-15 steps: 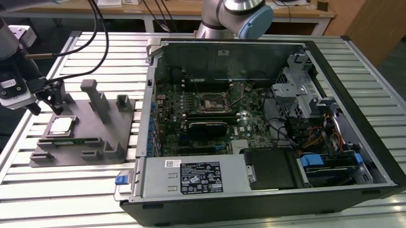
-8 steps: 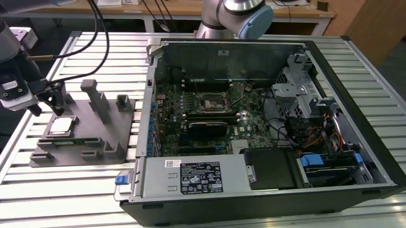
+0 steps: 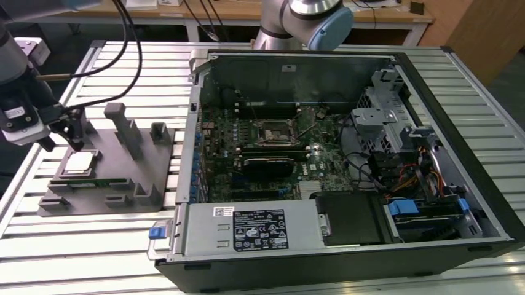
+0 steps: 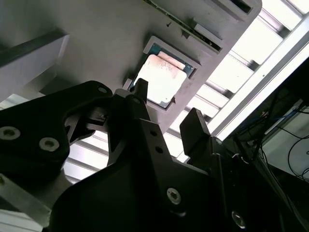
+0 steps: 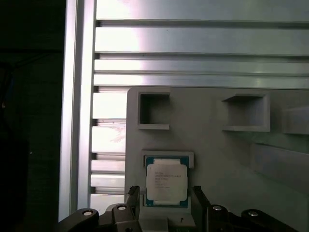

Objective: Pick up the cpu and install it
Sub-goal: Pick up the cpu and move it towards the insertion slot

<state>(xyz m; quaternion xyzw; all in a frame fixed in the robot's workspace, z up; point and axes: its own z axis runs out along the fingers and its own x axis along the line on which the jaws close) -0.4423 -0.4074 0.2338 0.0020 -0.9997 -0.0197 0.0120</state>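
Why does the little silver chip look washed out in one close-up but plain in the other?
In the second wrist view, glare bleaches the cpu and the slatted table goes white, leaving the gripper a dark silhouette; in the first wrist view the cpu is evenly lit, though one side falls into shadow.

cpu [image 5: 166, 182]: pale smooth metal top, slight sheen. tray [image 5: 217, 159]: matt grey plastic. tabletop [image 3: 82, 246]: ribbed bare metal, glossy. gripper [image 4: 168, 100]: matt black.
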